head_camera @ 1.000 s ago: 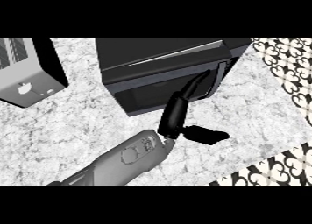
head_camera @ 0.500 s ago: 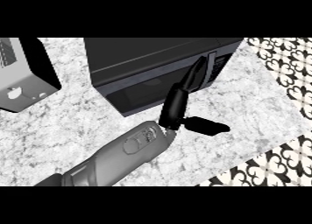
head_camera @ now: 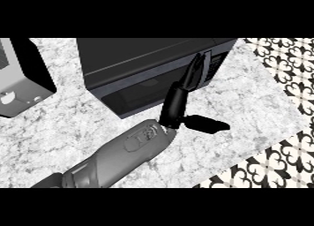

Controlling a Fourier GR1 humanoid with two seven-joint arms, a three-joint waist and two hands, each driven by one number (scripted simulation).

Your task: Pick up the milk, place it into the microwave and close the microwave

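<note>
You see one robot hand (head_camera: pixel 179 103) in the head view, on a grey forearm (head_camera: pixel 121 152) that comes up from the lower edge, left of centre, and slants toward the upper right. Which arm it belongs to you cannot tell for certain from this view; it reads as the left. Its fingers (head_camera: pixel 195 73) are straight and held together, reaching up so that their tips lie against the front of the microwave (head_camera: pixel 140 62), close to the right end of the door where the control strip (head_camera: pixel 215 66) shows. The thumb (head_camera: pixel 205 123) sticks out to the right, apart from the fingers, over the desk (head_camera: pixel 68 128). The robot hand is released: nothing is held in it, and the fingers only touch the door.

The microwave door looks shut, its dark front facing you. The milk does not show anywhere in the view, so you cannot tell where it is.

At the left edge stands a grey appliance (head_camera: pixel 13 79), well apart from the microwave. The desk is pale marble; a black-and-white patterned floor (head_camera: pixel 283 145) shows past its right edge.
</note>
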